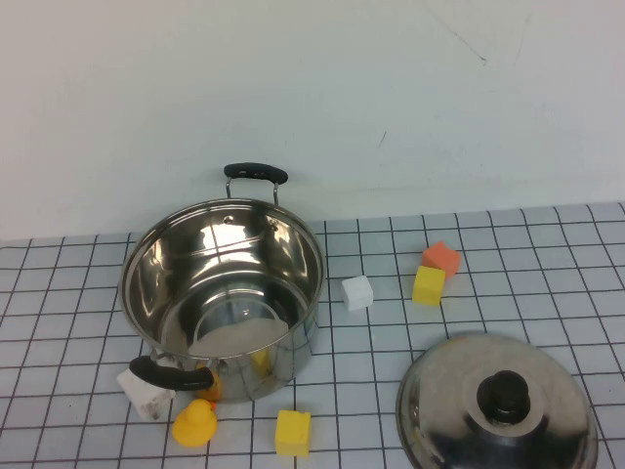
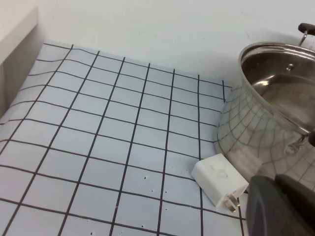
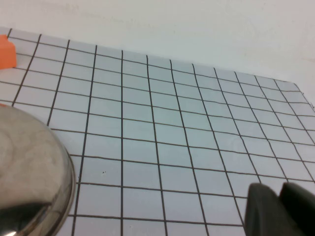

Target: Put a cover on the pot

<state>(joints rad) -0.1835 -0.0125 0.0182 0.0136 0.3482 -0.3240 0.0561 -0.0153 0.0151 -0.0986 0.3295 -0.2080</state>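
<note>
The pot (image 1: 195, 264), a large shiny steel pot with two black loop handles, stands open at the left of the checked mat; it also shows in the left wrist view (image 2: 266, 123). The domed steel lid (image 1: 439, 410) with a black knob lies knob-up on the mat at the front right, apart from the pot; its edge shows in the right wrist view (image 3: 29, 172). My left gripper (image 2: 274, 181) is shut and empty, raised beside the pot's outer wall. My right gripper (image 3: 279, 191) is shut and empty above the mat, to the side of the lid. Neither arm shows in the high view.
A white charger plug (image 2: 219, 181) lies by the pot's near handle (image 1: 145, 391). A yellow duck (image 1: 194, 423) and a yellow block (image 1: 293, 432) sit in front of the pot. A white cube (image 1: 357, 292), a yellow cube (image 1: 428, 285) and an orange block (image 1: 441, 257) lie between the pot and the lid.
</note>
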